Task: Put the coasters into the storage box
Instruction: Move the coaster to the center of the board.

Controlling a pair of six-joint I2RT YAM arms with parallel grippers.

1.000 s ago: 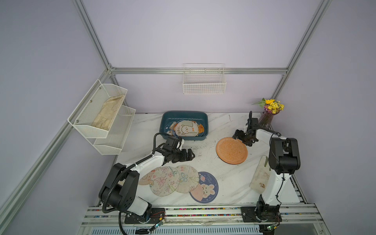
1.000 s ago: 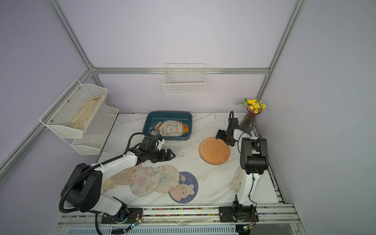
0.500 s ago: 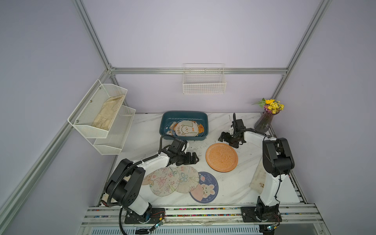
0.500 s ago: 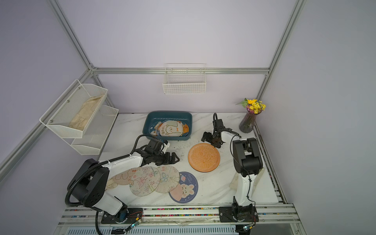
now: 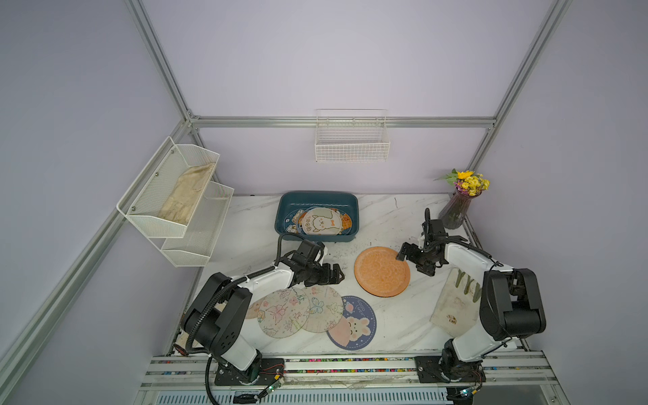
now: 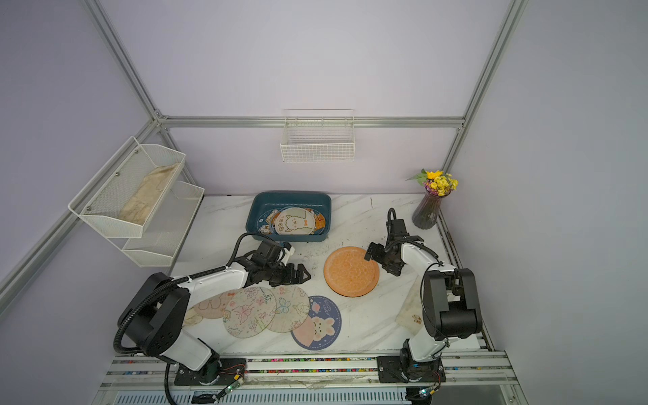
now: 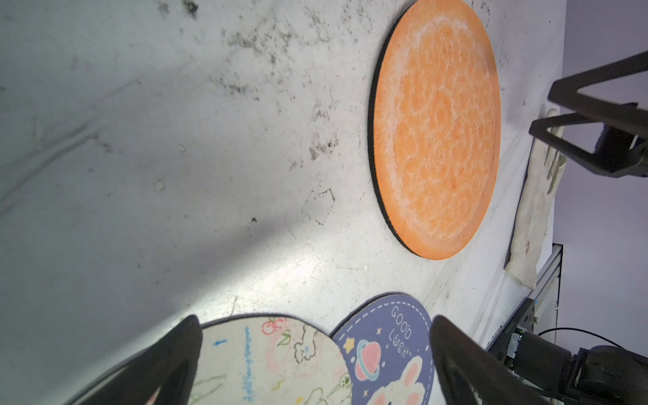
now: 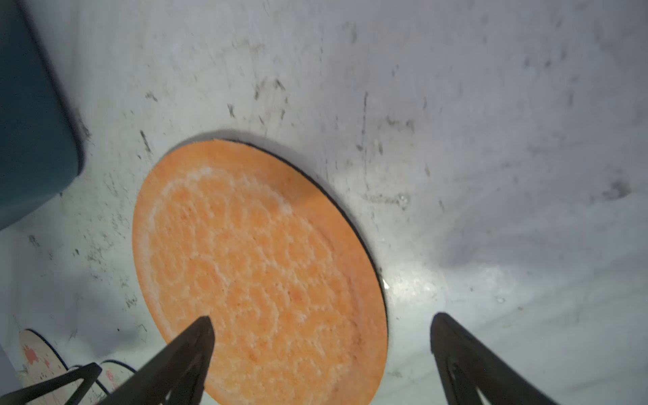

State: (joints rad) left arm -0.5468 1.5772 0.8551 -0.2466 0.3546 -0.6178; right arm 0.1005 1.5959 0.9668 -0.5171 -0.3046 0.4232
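Top views: box [image 5: 315,200] beyond left pincer [image 5: 337,275], several coasters [image 5: 321,221] inside. Orange coaster [image 5: 381,271] flat on scuffed marble desk [image 5: 385,217] between that and right pincer [image 5: 416,262]; both spread wide, empty. Lilac walls [image 5: 315,52] around.

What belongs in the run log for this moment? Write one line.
left tool: open, empty | right tool: open, over orange coaster edge | storage box: partly filled

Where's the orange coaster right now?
In both top views, the orange coaster lies flat beside the right gripper, front-right of the storage box.
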